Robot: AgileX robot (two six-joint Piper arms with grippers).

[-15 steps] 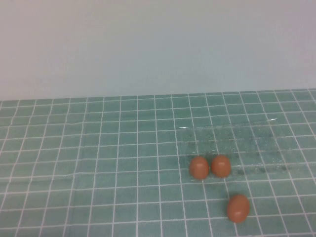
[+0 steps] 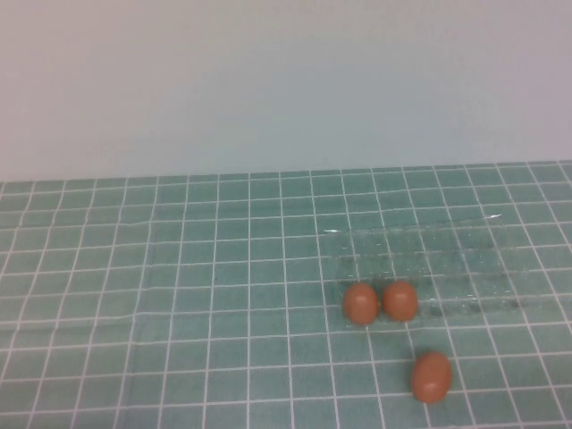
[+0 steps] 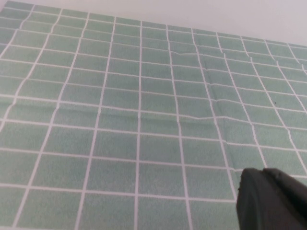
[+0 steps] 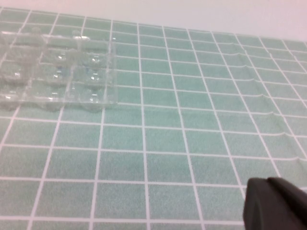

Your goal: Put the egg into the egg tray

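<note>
Three smooth reddish-brown oval eggs lie on the green grid-patterned bench [image 2: 179, 295]. Take the nearest egg [image 2: 431, 376], which sits alone in front of the clear moulded plastic egg tray [image 2: 465, 259]; the other two eggs [image 2: 360, 303] [image 2: 400, 300] rest at the tray's near left edge. Descend straight over it, pinch gently across its short axis and lower it into a free cup.

The high view shows neither arm. Only the wrist views show a dark piece of the left gripper [image 3: 273, 201] and right gripper [image 4: 276, 206]; whether their jaws are spread, you cannot tell. The right wrist view shows the tray's cups, no egg.
</note>
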